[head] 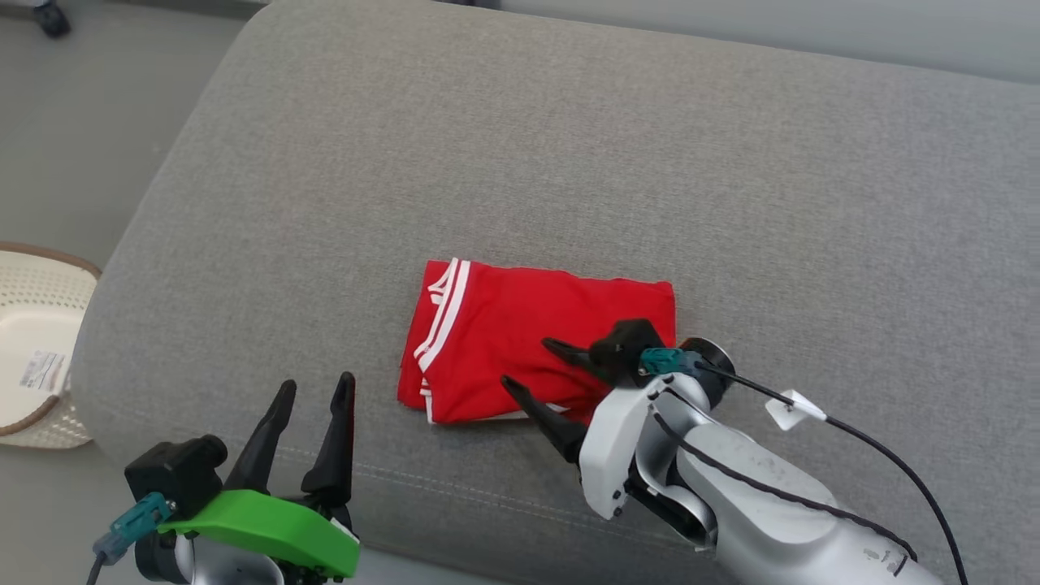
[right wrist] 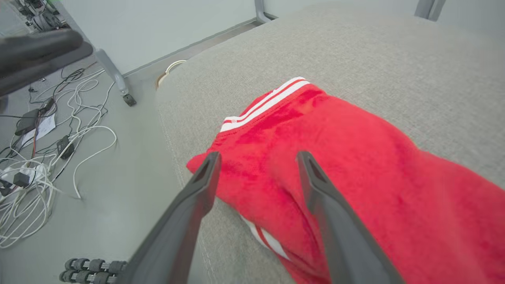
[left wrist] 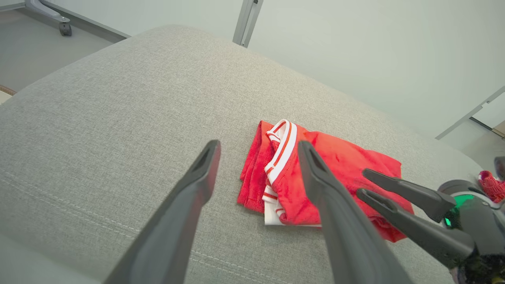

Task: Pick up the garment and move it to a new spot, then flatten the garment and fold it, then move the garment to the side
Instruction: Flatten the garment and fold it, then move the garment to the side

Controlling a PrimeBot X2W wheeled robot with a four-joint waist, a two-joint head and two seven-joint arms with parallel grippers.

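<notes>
right gripper (head: 526,361): jaws wide apart, fingers laid out low over the near-right part of the garment (head: 504,325). Cloth contact: cannot tell.
left gripper (head: 318,380): jaws also wide apart, gripping nothing. It sits over the near edge of the cushion (head: 569,162), left of the garment and apart from it.
garment: red with white stripes, folded to a compact rectangle. Lies flat mid-cushion toward the near edge, striped end to the left.
around: white tag (head: 790,409) on the black cable along the right forearm.
floor, left of cushion: pale perforated basket (head: 32,325) with brown rim, paper label on it. Contents: cannot tell.
right wrist view: loose cables (right wrist: 39,157) on the floor, grey frame leg with caster (right wrist: 118,85) beside them.
</notes>
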